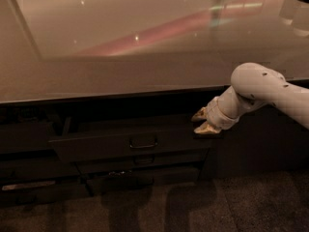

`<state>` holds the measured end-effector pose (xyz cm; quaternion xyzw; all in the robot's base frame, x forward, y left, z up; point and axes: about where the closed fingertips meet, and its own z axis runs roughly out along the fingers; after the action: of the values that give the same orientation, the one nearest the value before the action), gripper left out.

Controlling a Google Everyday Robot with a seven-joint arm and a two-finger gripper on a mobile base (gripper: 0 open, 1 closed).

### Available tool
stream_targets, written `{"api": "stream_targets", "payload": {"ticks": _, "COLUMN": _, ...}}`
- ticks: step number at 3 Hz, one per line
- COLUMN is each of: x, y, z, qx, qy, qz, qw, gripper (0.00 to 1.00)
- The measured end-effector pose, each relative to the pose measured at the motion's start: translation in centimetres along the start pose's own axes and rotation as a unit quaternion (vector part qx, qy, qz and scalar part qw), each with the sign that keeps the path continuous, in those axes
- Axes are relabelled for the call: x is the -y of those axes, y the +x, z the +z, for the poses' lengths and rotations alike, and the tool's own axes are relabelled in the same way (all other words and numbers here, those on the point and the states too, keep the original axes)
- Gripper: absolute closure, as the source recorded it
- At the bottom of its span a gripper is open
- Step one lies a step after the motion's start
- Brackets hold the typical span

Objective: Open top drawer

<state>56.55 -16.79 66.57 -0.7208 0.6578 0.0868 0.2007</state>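
TEXT: you have no readable writing, label or number on the countertop (145,76), the top drawer (96,146) or the arm (263,88) | GRIPPER: your gripper (202,122) sits at that drawer's upper right corner, just under the countertop edge, fingers closed.

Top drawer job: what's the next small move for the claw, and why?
Probably keep hold of the drawer's edge and pull it further out. The top drawer stands only partly out past the fronts below, and the claw sits at its upper right corner, well off the handle, pinching the top edge of the drawer front.
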Motion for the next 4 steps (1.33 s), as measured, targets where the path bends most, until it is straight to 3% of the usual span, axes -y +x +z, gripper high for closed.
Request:
{"api": "stream_targets", "payload": {"ticks": 1, "x": -2.4, "y": -0.2, "z": -0.5, "qx": -0.001, "qy": 0.028, "qz": -0.022, "qw": 0.9994, "gripper": 1.0}}
{"api": "stream_targets", "payload": {"ticks": 4, "x": -3.5, "y": -0.6, "z": -1.0, "qx": 0.0, "qy": 0.028, "qz": -0.026, "qw": 0.9993, "gripper": 1.0}}
